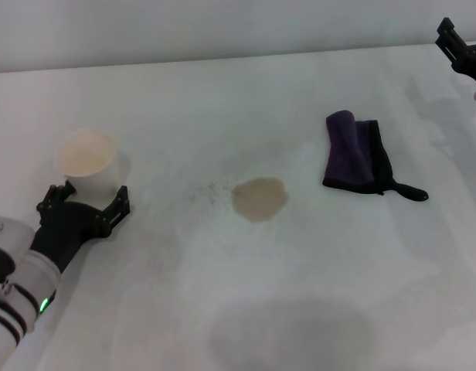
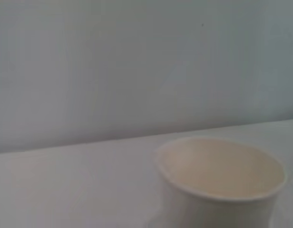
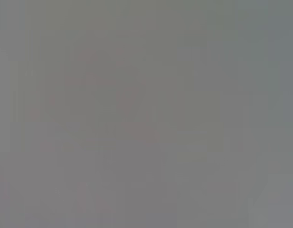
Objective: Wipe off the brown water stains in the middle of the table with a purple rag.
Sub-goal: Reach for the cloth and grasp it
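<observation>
Lying folded, purple rag [image 1: 357, 154] well apart from right end effector [image 1: 464, 48], grip unclear, left end effector [image 1: 85, 204] spread around cup [image 1: 88, 161]

Looked like a bare robot test bench in a lab to me: just a big plain white table [image 1: 300, 309] up against a blank pale wall [image 1: 222, 27], with one paper cup [image 1: 87, 161], a folded purple rag and a brown stain on it.

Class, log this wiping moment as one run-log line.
left gripper: open around paper cup | right gripper: far edge | purple rag: untouched | brown water stains: unwiped
</observation>
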`<control>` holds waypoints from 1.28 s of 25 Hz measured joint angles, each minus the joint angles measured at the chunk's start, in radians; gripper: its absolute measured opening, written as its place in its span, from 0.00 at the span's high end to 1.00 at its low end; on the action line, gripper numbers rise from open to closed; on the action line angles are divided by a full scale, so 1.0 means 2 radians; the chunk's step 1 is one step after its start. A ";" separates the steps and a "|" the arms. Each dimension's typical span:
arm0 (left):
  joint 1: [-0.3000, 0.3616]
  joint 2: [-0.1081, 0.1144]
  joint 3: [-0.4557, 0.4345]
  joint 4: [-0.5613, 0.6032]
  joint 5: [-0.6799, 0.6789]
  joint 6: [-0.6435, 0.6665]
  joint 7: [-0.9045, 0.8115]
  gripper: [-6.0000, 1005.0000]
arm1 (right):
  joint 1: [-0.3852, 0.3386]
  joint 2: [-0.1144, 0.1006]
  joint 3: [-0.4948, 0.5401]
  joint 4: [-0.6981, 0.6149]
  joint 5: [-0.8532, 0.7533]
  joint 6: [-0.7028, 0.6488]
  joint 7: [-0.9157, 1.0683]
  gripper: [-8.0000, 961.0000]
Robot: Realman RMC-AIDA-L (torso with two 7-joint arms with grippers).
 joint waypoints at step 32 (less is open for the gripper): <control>0.125 0.003 -0.006 -0.004 -0.095 0.199 -0.005 0.12 | 0.008 -0.008 -0.303 -0.379 -0.546 -0.093 0.584 0.17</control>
